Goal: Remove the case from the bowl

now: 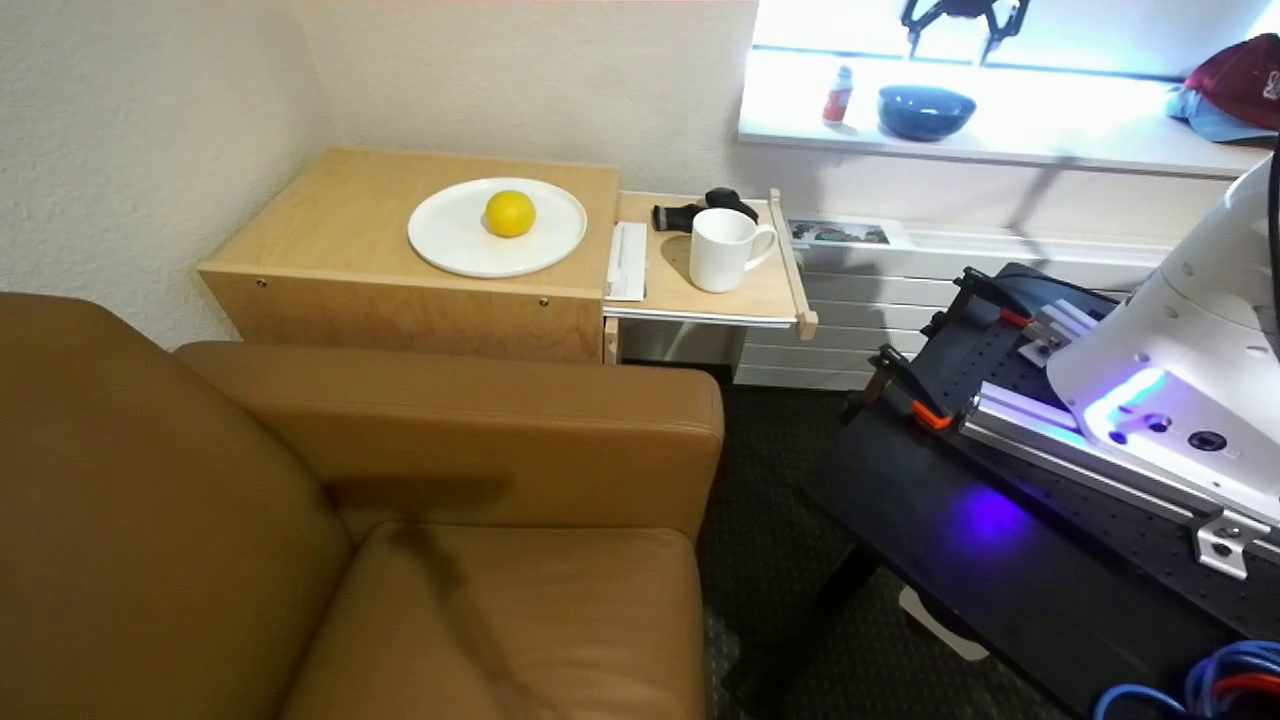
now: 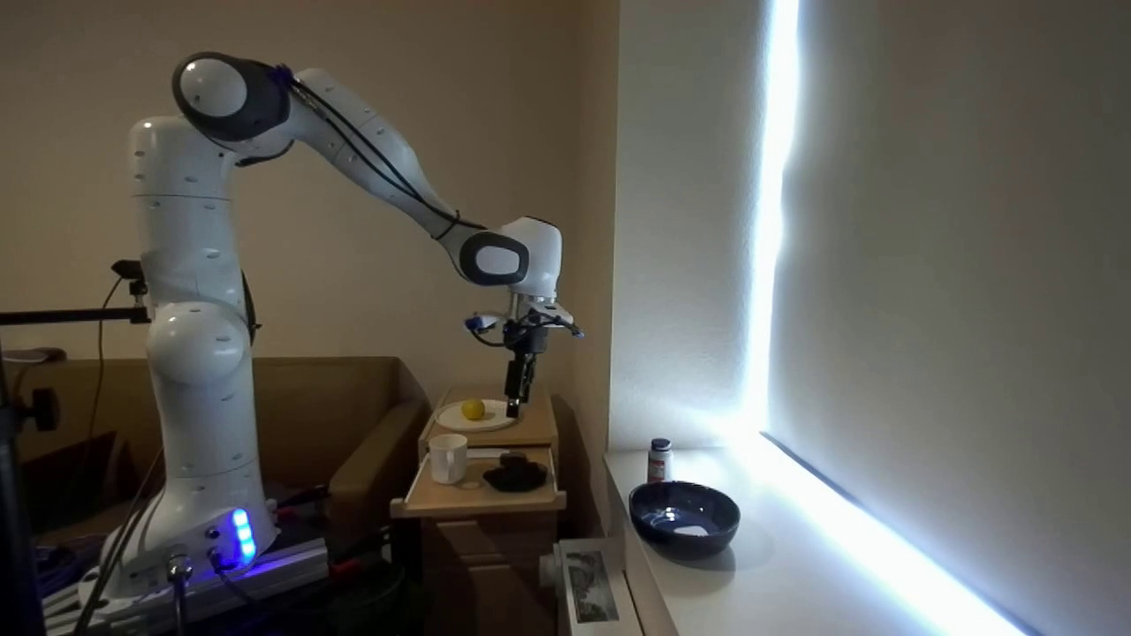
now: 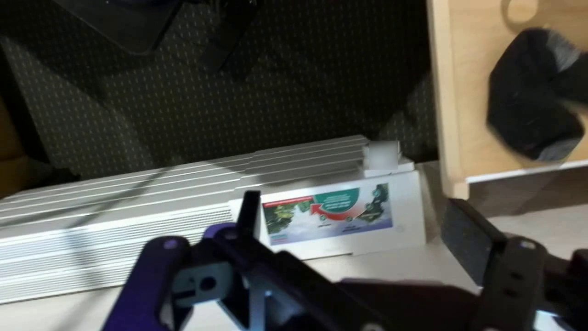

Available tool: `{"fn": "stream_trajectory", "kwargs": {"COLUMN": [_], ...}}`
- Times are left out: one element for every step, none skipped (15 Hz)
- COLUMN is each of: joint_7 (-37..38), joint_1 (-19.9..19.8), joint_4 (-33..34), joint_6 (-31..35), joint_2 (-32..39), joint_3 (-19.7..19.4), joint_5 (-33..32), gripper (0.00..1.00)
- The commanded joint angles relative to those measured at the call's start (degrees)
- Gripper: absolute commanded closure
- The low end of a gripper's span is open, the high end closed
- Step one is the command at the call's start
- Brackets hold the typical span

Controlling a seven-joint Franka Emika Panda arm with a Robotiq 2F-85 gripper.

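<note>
Bowl [image 1: 925,120]: round, dark blue, glossy. Sits upright on the white surface [image 1: 1060,130] below the window, near the room-side edge; seen in both exterior views. Inside, low down, a pale patch in an exterior view; glint or content, cannot tell.

Bottle [image 2: 659,464], small, red-and-white label, dark top. Upright on the same surface, just beside the bowl, apart from it. Farther along, well apart from both, a dark-red hat [image 1: 1240,85] with pale-blue brim.

Gripper [image 3: 360,225]: pointing down, fingers spread wide. Between them the wrist view looks straight through to the printed label [image 3: 328,214] on top of the radiator [image 3: 151,239]. Gripper raised well above the bowl's level and clear of it. Arm [image 2: 371,150] reaches out high from its base and bends down at the wrist.

Wooden cabinet [image 1: 300,230] carries a white plate [image 1: 455,240]; yellow fruit [image 1: 510,214] on the plate, close to the middle. Drawer [image 1: 668,270] pulled out from the cabinet. In it: white mug [image 1: 715,250], upright; black thing [image 3: 523,96], soft-looking, blurred in the wrist view, cannot tell what it is; flat pale strip [image 1: 628,262] with some print, too small to read.

Brown sofa [image 1: 500,610], large in the foreground of an exterior view; its armrest runs in front of the cabinet there.
</note>
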Motion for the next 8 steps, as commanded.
{"fn": "stream_trajectory", "kwargs": {"joint_7": [0.0,0.0,1.7,3.6,0.6,1.3,2.0,3.8], "joint_1": [-4.7,-5.7,-6.1,-6.2,-5.8,-6.1,-6.1,-4.9], "joint_4": [8.3,11.3,13.2,13.9,10.2,11.8,12.6,11.6], "joint_6": [1.8,1.5,-0.1,-1.3,0.9,0.5,0.5,2.6], "joint_2": [9.0,11.9,12.8,12.2,9.8,11.1,11.7,11.9], "joint_3": [-5.0,-6.1,-6.6,-6.9,-7.1,-7.4,-7.4,-7.4], "joint_5": [3.3,5.6,7.5,9.5,6.8,8.1,8.6,5.4], "gripper": [0.0,0.0,0.0,0.0,0.0,0.0,0.0,0.0]}}
